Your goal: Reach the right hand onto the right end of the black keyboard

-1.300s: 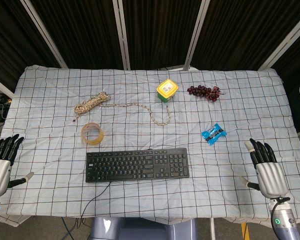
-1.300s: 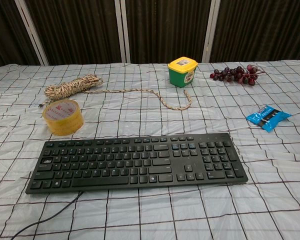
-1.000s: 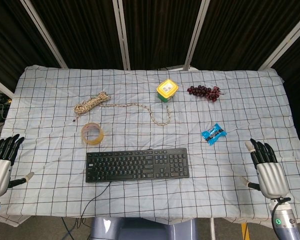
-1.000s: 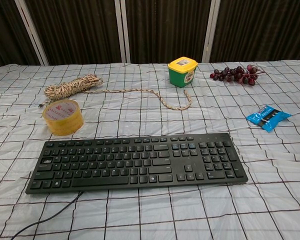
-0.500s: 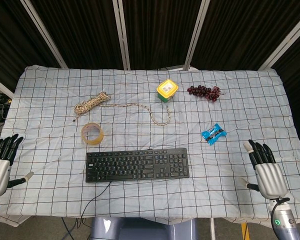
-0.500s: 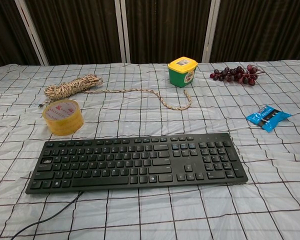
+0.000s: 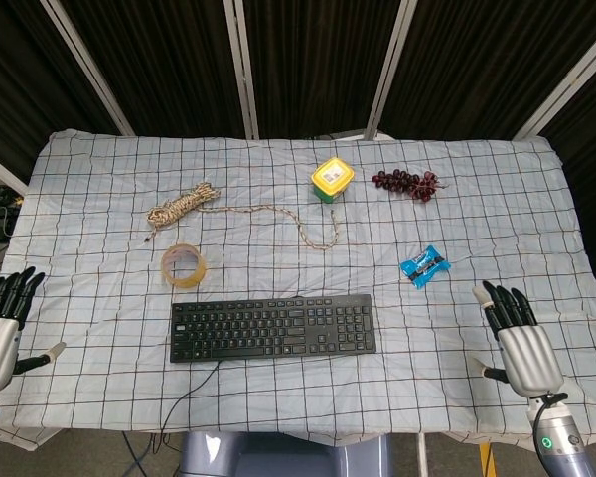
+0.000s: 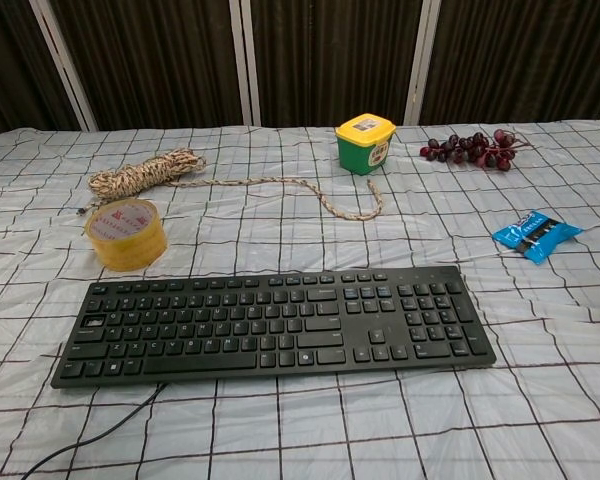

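Observation:
The black keyboard lies flat near the table's front edge, its cable trailing off the front; the chest view shows the black keyboard filling the foreground. My right hand hovers at the front right of the table, fingers extended and apart, holding nothing, well to the right of the keyboard's right end. My left hand stays at the far left edge, fingers spread and empty. Neither hand appears in the chest view.
A roll of yellow tape sits behind the keyboard's left end. A coiled rope trails toward a green tub with yellow lid. Dark grapes lie at the back right. A blue snack packet lies between keyboard and right hand.
My right hand has shifted slightly left toward the keyboard. The left hand and all objects are unmoved.

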You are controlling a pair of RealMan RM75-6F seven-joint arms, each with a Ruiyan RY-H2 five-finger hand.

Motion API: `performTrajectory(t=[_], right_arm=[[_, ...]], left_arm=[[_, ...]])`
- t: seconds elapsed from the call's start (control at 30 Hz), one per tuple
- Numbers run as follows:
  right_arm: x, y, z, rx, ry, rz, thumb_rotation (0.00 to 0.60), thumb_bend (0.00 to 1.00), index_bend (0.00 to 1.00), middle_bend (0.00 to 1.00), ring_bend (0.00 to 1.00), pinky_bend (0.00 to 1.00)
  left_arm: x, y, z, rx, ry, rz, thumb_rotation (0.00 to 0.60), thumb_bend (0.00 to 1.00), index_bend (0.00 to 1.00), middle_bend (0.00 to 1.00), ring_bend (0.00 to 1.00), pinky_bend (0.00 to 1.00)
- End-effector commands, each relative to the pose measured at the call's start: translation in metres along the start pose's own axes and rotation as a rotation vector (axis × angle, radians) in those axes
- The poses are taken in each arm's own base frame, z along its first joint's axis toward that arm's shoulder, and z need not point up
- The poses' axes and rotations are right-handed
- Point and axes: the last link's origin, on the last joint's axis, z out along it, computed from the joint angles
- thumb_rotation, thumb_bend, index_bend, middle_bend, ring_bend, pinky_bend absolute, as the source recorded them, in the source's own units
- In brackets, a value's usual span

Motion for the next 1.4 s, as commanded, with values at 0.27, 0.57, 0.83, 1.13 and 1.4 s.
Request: performTrajectory(t=[0.27,0.57,0.83,1.13,1.4], right_arm=[[0.007,-0.02,0.015,0.082,0.018,-0.027,0.6,0.14,0.05,0.7,0.64,0.65],[-0.004,-0.073,0.039,0.142,-0.155,-0.025,0.6,0.39,0.1,0.89,0.86,0.81],[-0.035,-0.122,0.065,0.145,-0.268,-0.028,0.6,0.44,0.12,0.9,0.88,0.81],[-0.06,-0.146,0.075,0.129,-0.304,-0.059,0.6,0.46,0.16,0.91,0.88,0.81],[-0.069,-0.146,0.081,0.08,-0.343,-0.075,0.6,0.47,0.19,0.91,0.89,0.81]], left_arm=[[0.0,0.0,0.001,0.002,0.001,-0.003,0.6,0.02,0.0,0.0,0.0,0.0],[0.001,0.0,0.002,-0.001,0.005,-0.008,0.6,0.02,0.0,0.0,0.0,0.0],[0.003,-0.001,0.001,0.0,0.004,-0.025,0.6,0.02,0.0,0.0,0.0,0.0],[0.003,-0.001,0.001,-0.002,-0.003,-0.038,0.6,0.02,0.0,0.0,0.0,0.0],[0.003,-0.001,0.001,-0.002,-0.008,-0.043,0.6,0.02,0.0,0.0,0.0,0.0]])
